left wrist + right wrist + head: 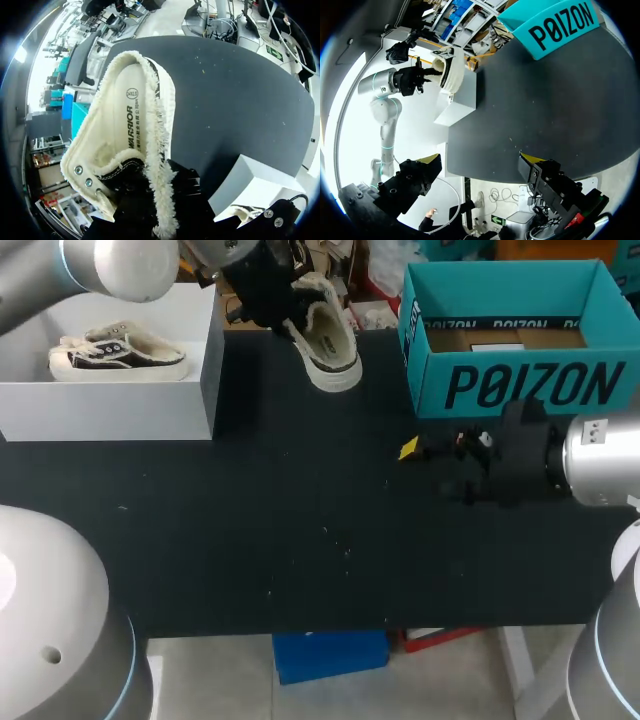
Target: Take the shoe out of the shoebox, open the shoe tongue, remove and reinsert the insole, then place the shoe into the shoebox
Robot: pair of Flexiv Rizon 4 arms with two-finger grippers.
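Shoe [325,340] held above the counter [250,530], left of the shoebox [520,390].
Your left gripper [275,305] is clamped on the shoe; your right gripper [482,165] hangs with fingers apart before the shoebox.

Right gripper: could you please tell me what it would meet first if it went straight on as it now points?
The right gripper would probably first meet the bare black table, short of the white box at the far side, though depth is unclear.
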